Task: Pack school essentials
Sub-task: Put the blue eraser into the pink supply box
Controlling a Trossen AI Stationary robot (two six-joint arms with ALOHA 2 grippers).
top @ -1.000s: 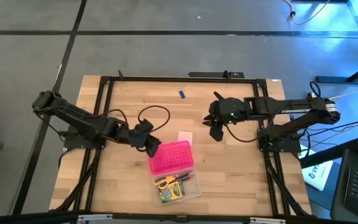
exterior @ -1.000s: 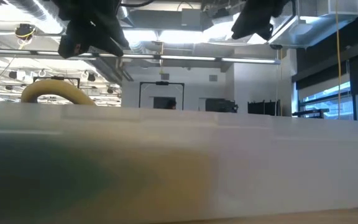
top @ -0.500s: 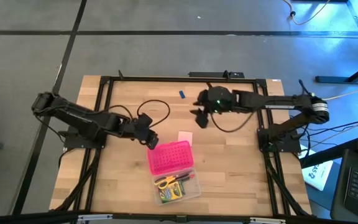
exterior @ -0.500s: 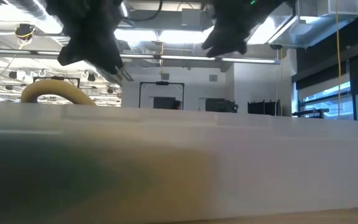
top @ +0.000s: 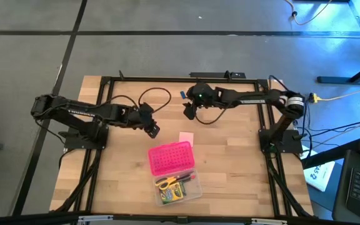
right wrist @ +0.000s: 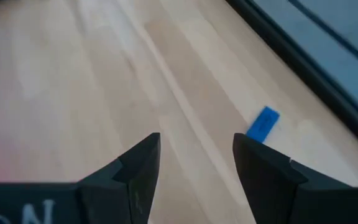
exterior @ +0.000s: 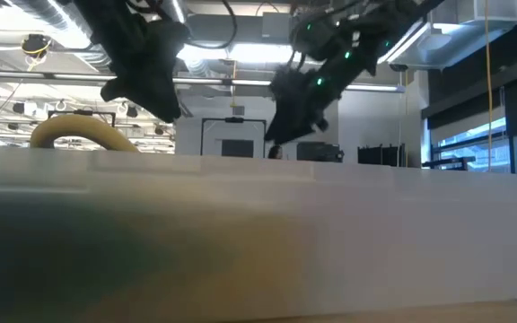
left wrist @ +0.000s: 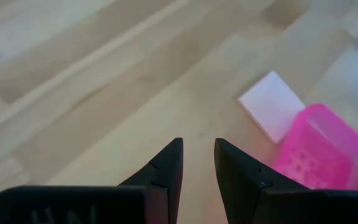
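Note:
A tiny blue piece (top: 184, 95) (right wrist: 263, 124) lies flat on the wood near the table's far edge. My right gripper (top: 188, 112) (right wrist: 196, 140) hangs open just short of it, on its near side, with nothing between the fingers. A pale pink square pad (top: 185, 137) (left wrist: 271, 104) lies flat mid-table. My left gripper (top: 152, 129) (left wrist: 197, 146) hovers to its left, fingers a narrow gap apart and empty. The pink dotted box (top: 170, 157) lies open; its clear half (top: 179, 185) holds yellow-handled scissors, a crayon box and pens.
A black metal frame (top: 167, 79) runs round the tabletop, and its far rail passes close behind the blue piece. Loose black cables (top: 155, 100) hang over the far middle of the table. Bare wood lies between both grippers and on the table's near left.
My right gripper has swung toward the table's far left and come down, ending close to the blue piece. My left gripper has drawn away from the pink box's far left corner toward the far edge. Nothing on the table has shifted.

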